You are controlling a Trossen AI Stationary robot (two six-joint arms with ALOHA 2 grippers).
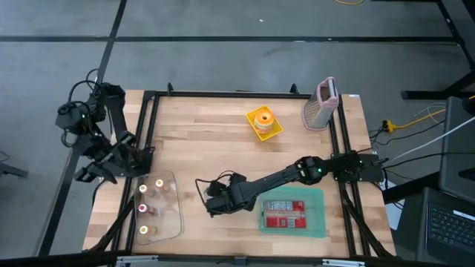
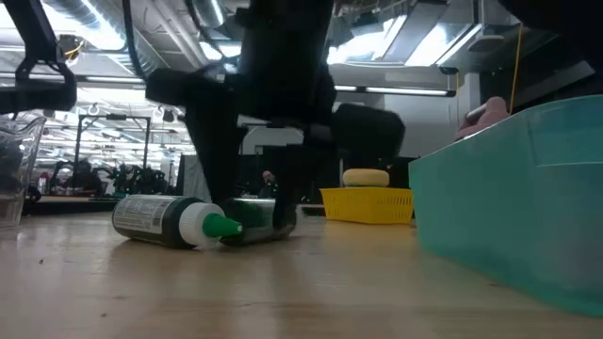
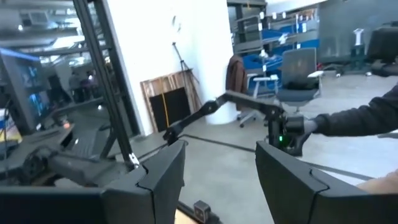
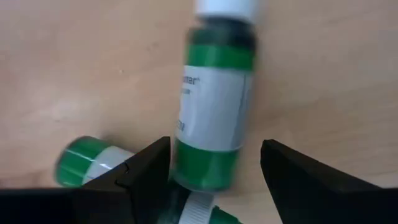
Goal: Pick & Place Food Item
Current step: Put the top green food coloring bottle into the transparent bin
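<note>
Green bottles [image 4: 214, 106] lie on their sides on the pale wood bench [image 1: 215, 133], just beside the teal tray [image 1: 320, 222], on the side toward the clear tub [image 1: 174, 211]. My right claw [image 4: 214, 171] hangs low over them with its jaws spread; one bottle lies lengthwise in the gap between my fingers [image 4: 146, 168], not yet clamped. A second bottle, green-capped [image 4: 81, 160], lies just beside it; in the low view a white-necked bottle [image 2: 174, 221] rests flat on the bench under my arm. The teal tray holds a red packet [image 1: 286, 215]. Beyond the tray, toward the far edge, stand a yellow basket [image 1: 265, 122] with an orange item and a pink grater [image 1: 320, 104]. My left claw [image 3: 221, 180] waits off the bench, beside the clear tub's end, jaws apart.
</note>
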